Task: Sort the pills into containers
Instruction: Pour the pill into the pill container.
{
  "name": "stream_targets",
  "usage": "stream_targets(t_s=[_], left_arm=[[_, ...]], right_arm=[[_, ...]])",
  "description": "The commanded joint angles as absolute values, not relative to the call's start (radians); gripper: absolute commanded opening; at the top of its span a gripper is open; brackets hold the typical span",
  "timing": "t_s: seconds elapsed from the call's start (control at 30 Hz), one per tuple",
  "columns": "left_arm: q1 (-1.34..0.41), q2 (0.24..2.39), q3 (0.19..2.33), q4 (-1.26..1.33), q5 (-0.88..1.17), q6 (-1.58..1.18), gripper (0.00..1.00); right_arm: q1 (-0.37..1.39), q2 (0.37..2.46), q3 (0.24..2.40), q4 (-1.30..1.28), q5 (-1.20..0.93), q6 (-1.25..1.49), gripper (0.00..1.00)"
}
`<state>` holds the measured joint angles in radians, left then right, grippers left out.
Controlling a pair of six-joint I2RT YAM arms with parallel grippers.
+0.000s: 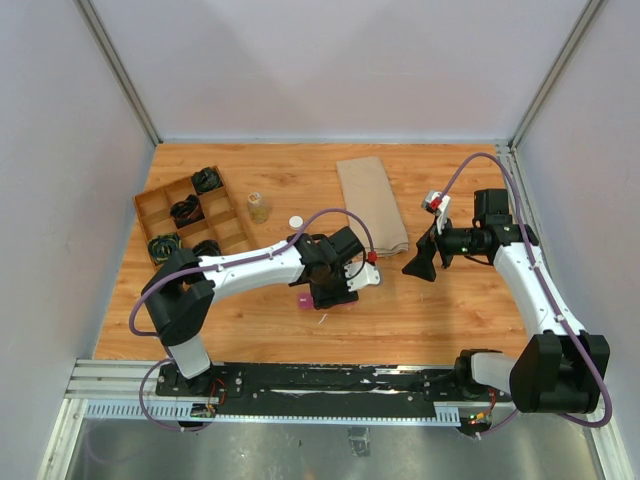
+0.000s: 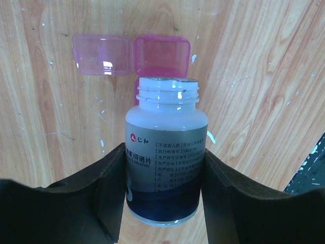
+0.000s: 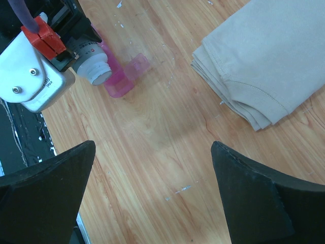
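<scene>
The left tool (image 2: 165, 175) is closed on a white bottle (image 2: 166, 137), with one finger on each side of its labelled body. The bottle is uncapped, and its mouth points at the containers (image 2: 161, 55). The containers, a pink strip, lie on the bench (image 2: 264, 76) just beyond the bottle mouth, mid-bench toward the near edge. One lid is folded open. Contact between mouth and strip cannot be determined. The right tool (image 3: 153, 146) is spread wide and holds nothing. It hangs above bare bench beside a folded cloth (image 3: 264, 56).
</scene>
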<state>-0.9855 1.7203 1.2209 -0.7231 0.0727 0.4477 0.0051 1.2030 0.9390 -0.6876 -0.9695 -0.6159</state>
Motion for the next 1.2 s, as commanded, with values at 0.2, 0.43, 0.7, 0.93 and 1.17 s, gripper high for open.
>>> stream_targets(t_s=[0.2,0.43,0.7,0.93,1.17], left_arm=[[-1.002,1.722,1.232,-0.729,0.046,0.456,0.0],[-1.009,1.722,1.224,-0.724,0.035,0.469,0.0],[-1.006,1.718,1.234,-0.729,0.048,0.48,0.0],[-1.009,1.732,1.246,-0.735,0.023,0.482,0.0],[-1.017,1.746,1.289,-0.768,0.052,0.479,0.0]], right_arm=[[-0.014,1.207,0.966,-0.716,-0.998,-0.634,0.99],[-0.015,1.208,0.967,-0.716,-0.998,-0.634,0.99],[-0.018,1.21,0.97,-0.725,-0.999,-0.637,0.98],[-0.021,1.209,0.97,-0.725,-1.001,-0.639,0.99],[-0.023,1.212,0.968,-0.723,-0.998,-0.64,0.98]])
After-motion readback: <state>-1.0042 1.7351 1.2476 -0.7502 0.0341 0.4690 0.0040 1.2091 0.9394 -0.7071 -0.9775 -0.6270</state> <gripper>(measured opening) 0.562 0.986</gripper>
